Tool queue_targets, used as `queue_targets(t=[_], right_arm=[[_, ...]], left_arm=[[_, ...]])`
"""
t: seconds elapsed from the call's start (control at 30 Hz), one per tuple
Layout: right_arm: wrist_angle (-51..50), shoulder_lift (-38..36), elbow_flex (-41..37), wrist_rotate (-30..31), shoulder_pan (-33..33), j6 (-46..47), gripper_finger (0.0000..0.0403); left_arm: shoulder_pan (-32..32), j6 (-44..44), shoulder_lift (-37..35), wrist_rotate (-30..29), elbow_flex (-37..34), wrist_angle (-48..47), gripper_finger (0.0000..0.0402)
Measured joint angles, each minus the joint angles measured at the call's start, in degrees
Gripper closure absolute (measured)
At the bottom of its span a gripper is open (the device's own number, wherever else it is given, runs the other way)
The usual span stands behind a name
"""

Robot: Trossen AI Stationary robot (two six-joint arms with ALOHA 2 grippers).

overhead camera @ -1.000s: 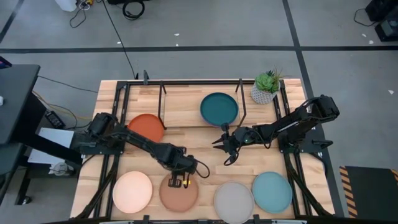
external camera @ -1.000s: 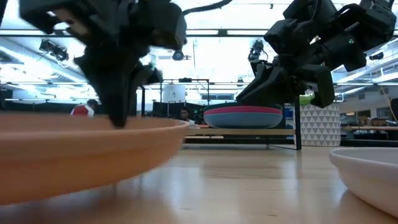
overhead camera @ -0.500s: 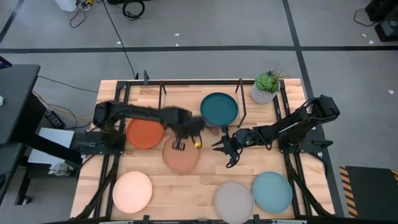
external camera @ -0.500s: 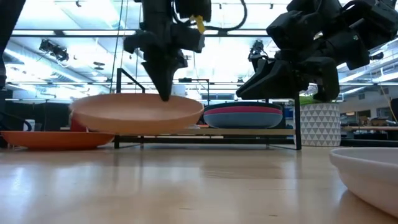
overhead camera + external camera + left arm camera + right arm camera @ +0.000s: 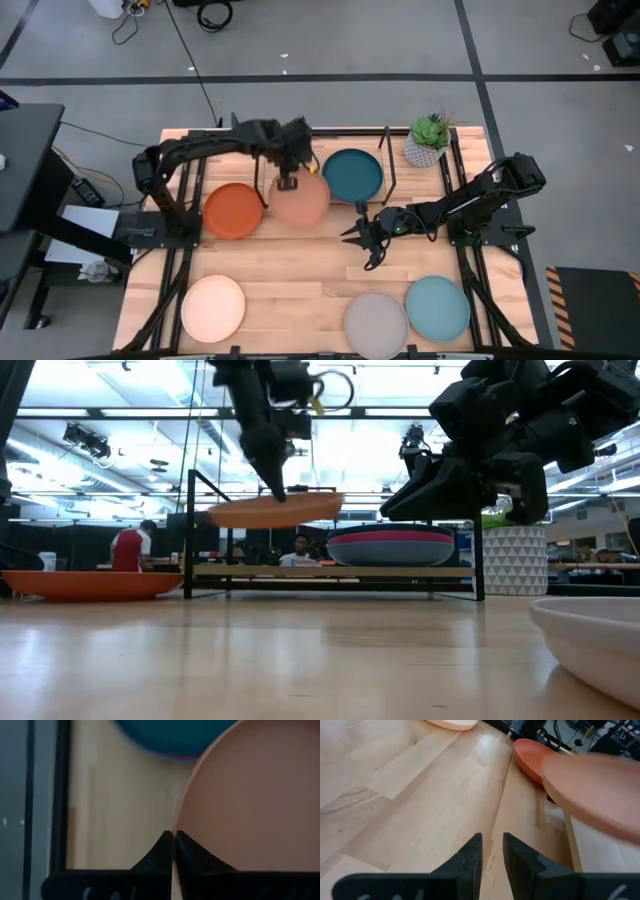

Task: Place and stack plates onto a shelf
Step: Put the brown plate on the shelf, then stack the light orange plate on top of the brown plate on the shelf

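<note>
Large light-wood tabletop [image 5: 300, 265] carried everything. Low light-wood plank shelf on thin black rod legs [image 5: 300, 165] stood along far edge. Round dark teal matte plate [image 5: 352, 175] topped stack on shelf's right half. Round terracotta brown matte plate [image 5: 299, 200] hung in air over shelf's left part, just beside teal stack. Round orange-red matte plate [image 5: 233, 211] lay on tabletop just beside it. Left gripper [image 5: 288, 181] pinched terracotta plate's rim, fingers closed on it. Right gripper [image 5: 362, 238] hovered mid-table, jaws parted slightly, holding nothing.

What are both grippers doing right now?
Left gripper: shut on the brown plate.
Right gripper: open, empty.
</note>
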Motion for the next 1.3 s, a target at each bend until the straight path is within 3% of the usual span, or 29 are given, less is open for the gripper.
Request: queue_targets(t=[0.4,0.53,0.73,0.93,1.17,1.3], right_arm=[[0.4,0.0,0.0,-0.4,0.0,-0.5,0.0321],[0.3,0.0,0.0,-0.6,0.0,-0.4,0.0321],[0.3,0.0,0.0,-0.8,0.0,-0.5,0.0321],[0.6,0.0,0.0,-0.8,0.0,-0.6,0.0321],[0.6,0.0,0.0,-0.8,0.0,-1.3,0.0321],[0.6,0.0,0.0,-0.8,0.0,-1.7,0.0321]], left_arm=[[12.5,1.6,1.7,0.5,-0.1,1.8,0.0389],[14.6,0.2,1.7,3.3,-3.7,5.0,0.0389],[15.9,-0.9,1.7,2.4,-7.3,7.0,0.0385],[15.8,-3.1,1.7,3.1,-7.2,10.0,0.0332],[15.1,-4.1,1.7,-1.4,-6.1,12.1,0.0269],[11.4,-4.3,0.9,3.8,-4.6,11.5,0.0265]])
